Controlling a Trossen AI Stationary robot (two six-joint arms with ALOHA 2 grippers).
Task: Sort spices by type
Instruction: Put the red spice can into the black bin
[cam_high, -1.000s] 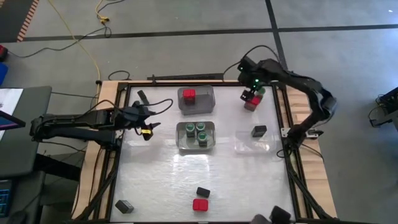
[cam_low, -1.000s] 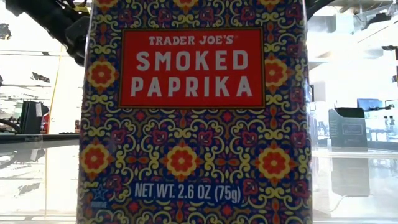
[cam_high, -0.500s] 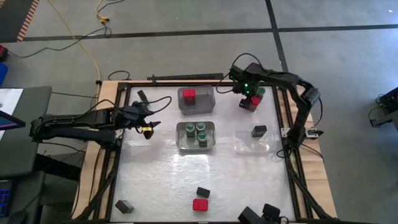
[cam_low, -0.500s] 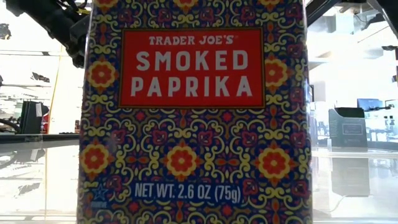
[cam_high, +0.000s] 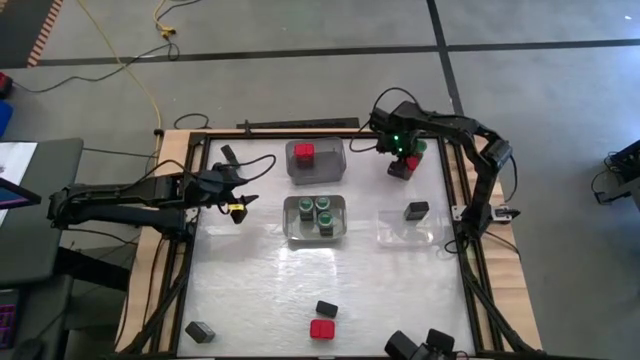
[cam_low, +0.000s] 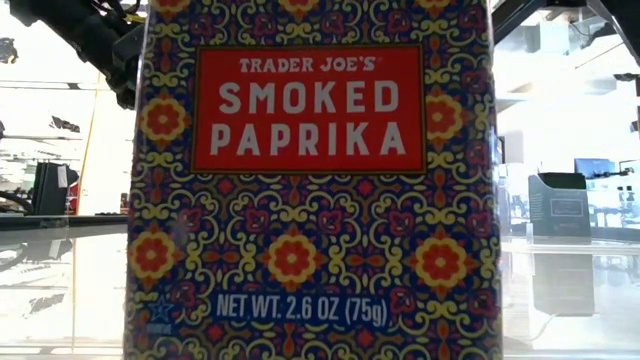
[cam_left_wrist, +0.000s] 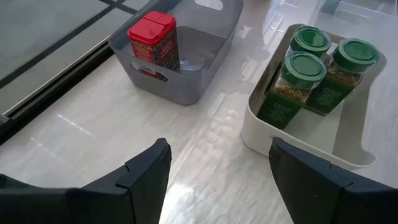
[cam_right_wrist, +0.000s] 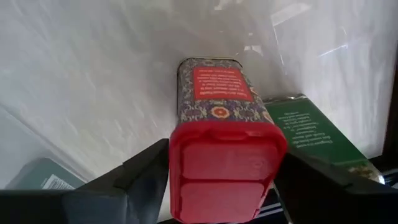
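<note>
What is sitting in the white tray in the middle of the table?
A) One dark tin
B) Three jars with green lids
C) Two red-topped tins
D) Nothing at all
B: the white tray holds three green-lidded jars, seen from above and, closer, in the left wrist view; the one binned red-topped tin stands in the grey bin beyond it.

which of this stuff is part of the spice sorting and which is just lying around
Job:
paprika tins
green-lidded jars
dark tins
bins
right gripper at a paprika tin
left gripper idle near the bins

Lying about:
yellow cable on the floor
grey desk beside the table
</note>
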